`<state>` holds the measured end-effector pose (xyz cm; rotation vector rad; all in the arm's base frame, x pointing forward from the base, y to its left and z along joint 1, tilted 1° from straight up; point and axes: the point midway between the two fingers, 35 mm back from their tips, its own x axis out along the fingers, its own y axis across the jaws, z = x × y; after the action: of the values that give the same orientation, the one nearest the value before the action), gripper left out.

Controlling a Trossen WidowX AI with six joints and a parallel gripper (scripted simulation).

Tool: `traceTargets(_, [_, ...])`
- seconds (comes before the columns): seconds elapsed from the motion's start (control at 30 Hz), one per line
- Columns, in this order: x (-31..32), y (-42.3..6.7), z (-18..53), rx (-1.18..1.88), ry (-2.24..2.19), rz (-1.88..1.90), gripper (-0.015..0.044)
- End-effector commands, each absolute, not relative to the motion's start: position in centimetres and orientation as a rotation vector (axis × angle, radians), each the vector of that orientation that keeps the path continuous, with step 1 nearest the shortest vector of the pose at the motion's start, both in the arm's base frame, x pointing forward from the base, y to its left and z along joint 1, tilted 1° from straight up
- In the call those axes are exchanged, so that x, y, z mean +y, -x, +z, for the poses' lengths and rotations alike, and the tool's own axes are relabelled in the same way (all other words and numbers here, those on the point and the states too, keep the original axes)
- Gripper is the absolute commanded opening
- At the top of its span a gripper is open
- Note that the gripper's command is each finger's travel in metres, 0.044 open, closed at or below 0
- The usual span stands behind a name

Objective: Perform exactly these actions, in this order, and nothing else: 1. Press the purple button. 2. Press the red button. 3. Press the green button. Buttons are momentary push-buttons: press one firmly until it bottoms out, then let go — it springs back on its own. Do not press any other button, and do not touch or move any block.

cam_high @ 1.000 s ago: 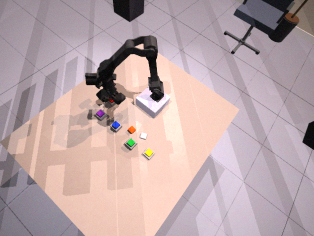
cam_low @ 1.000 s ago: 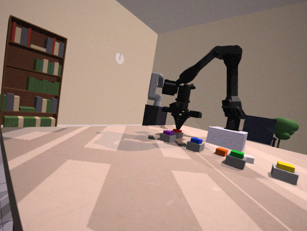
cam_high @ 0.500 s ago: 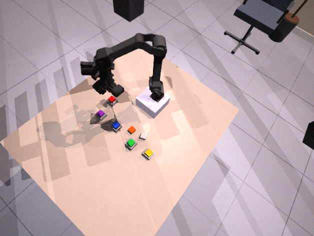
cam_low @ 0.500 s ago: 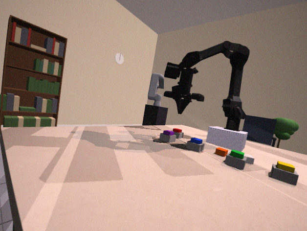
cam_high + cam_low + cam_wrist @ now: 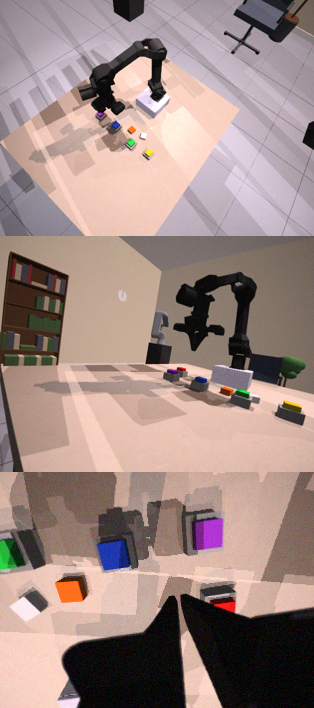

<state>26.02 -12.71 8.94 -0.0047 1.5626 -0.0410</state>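
My gripper (image 5: 194,349) (image 5: 177,600) is shut on nothing and hangs well above the table, fingers pointing down. In the wrist view the red button (image 5: 223,606) (image 5: 181,369) shows just right of the fingertips, partly hidden by the right finger. The purple button (image 5: 100,114) (image 5: 172,371) (image 5: 207,533) sits beyond it. The green button (image 5: 131,142) (image 5: 242,393) (image 5: 10,554) sits farther along the row, at the wrist view's left edge. In the top view the arm hides the red button.
A blue button (image 5: 116,124) (image 5: 200,379) (image 5: 113,555) stands between purple and green. An orange block (image 5: 131,129) (image 5: 226,390) (image 5: 70,591) and a white block (image 5: 143,136) (image 5: 24,609) lie beside the row. A yellow button (image 5: 148,152) (image 5: 291,406) ends it. The arm's white base box (image 5: 148,106) (image 5: 232,378) stands behind.
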Motion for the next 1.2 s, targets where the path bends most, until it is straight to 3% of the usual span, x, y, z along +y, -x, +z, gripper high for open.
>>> traceTargets(0.0, [-7.2, -28.9, 8.9, 1.561, -0.002, -0.034, 0.0020])
traceTargets(0.33, [6.5, -31.1, 8.6, 1.561, -0.009, -0.027, 0.0020])
traceTargets(0.53, [6.7, -31.1, 8.3, 1.561, -0.009, -0.027, 0.0020])
traceTargets(0.7, [6.7, -31.1, 2.6, 1.562, -0.009, -0.027, 0.0020])
traceTargets(1.17, [6.6, -31.1, 1.0, 1.562, -0.009, -0.027, 0.0020])
